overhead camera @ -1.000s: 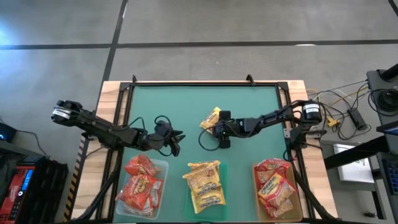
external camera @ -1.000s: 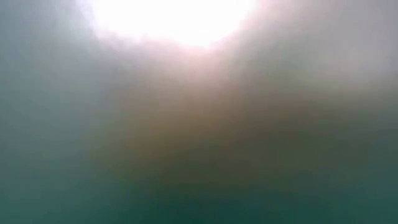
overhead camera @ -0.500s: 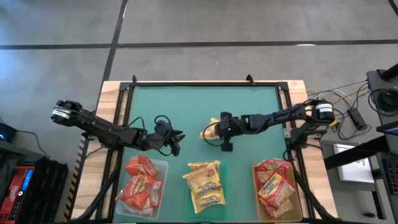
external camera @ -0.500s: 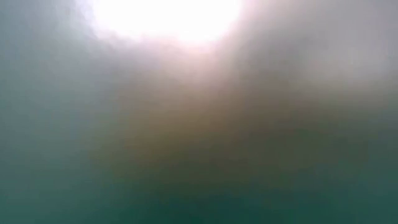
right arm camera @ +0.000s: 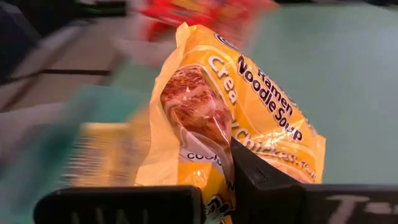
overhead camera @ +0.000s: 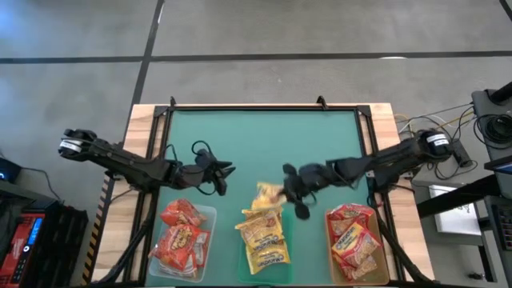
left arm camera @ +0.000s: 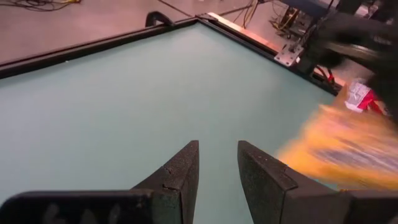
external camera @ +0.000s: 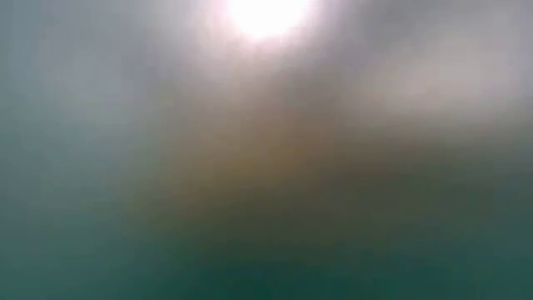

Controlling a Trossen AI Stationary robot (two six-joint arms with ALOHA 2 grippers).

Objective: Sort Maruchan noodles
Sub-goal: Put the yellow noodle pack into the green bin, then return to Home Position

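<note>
High view shows nearly all of the Maruchan noodles already sorted into three trays along the near edge: red packets in the left tray, yellow packets in the middle tray, red-orange packets in the right tray. Shows the right gripper pinched tight on one last yellow packet, which hangs ahead of its fingertips and above the far end of the middle tray, well clear of the pile below. Right wrist view confirms the grip: yellow wrapper clamped between the dark fingers, the label partly readable. Shows the left gripper waiting over bare green mat just beyond the left tray, fingers set narrowly apart with nothing between them. No loose packets anywhere else on the mat. Low view too washed out to add anything. Probably only the release of this yellow packet onto its pile left, then done, judging by how things lie.
</note>
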